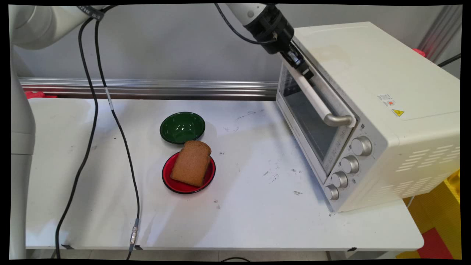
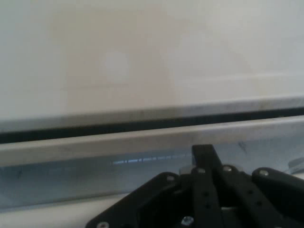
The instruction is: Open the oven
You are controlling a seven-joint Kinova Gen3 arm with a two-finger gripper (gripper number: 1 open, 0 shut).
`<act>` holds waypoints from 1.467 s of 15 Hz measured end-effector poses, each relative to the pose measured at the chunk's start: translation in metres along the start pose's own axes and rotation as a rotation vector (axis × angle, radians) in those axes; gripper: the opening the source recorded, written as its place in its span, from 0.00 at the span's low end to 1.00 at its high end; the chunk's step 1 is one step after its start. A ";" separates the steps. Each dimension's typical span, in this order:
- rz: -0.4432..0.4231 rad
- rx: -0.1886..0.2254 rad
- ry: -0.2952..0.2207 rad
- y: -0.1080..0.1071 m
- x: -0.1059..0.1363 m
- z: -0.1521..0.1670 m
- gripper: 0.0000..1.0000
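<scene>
— Claw (image 1: 302, 66)?
— Up at the far right, at the top of the toaster oven (image 1: 371, 114), right on the far end of the door handle (image 1: 319, 102). Fingers shut behind the white bar, seemingly hooked on it, though partly hidden in the main view.
— And from the hand view?
— Only black linkage low in frame, one finger (image 2: 205, 156) rising against the pale bar of the handle (image 2: 142, 142); a dark seam above it, then the oven's cream top (image 2: 142, 57). No gap between the fingers.
— Oven door?
— Looks shut or barely ajar, glass facing left; four silver knobs (image 1: 347, 165) in a row down the near end of the front.
— Elsewhere on the desk (image 1: 239, 221)?
— Left of the oven and well apart from it: green bowl (image 1: 182, 127), empty, and just nearer, a red plate (image 1: 188, 173) carrying a slice of brown bread (image 1: 191, 163). Bread leaning over the plate's far rim, nearly touching the bowl. Black cables (image 1: 121, 147) hanging down across the left side.
</scene>
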State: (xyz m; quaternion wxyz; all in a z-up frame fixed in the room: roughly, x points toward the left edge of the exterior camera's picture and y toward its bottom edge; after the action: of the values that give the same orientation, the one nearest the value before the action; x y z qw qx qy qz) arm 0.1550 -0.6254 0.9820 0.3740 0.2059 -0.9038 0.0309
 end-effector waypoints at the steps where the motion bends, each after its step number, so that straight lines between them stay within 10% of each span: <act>1: -0.001 0.000 -0.008 -0.001 -0.004 -0.001 0.00; 22: -0.060 0.003 -0.166 -0.002 -0.112 -0.030 0.00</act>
State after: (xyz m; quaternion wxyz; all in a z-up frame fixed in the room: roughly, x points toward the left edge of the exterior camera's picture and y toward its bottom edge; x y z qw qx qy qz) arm 0.2474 -0.5821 0.9262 0.2984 0.2351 -0.9250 0.0038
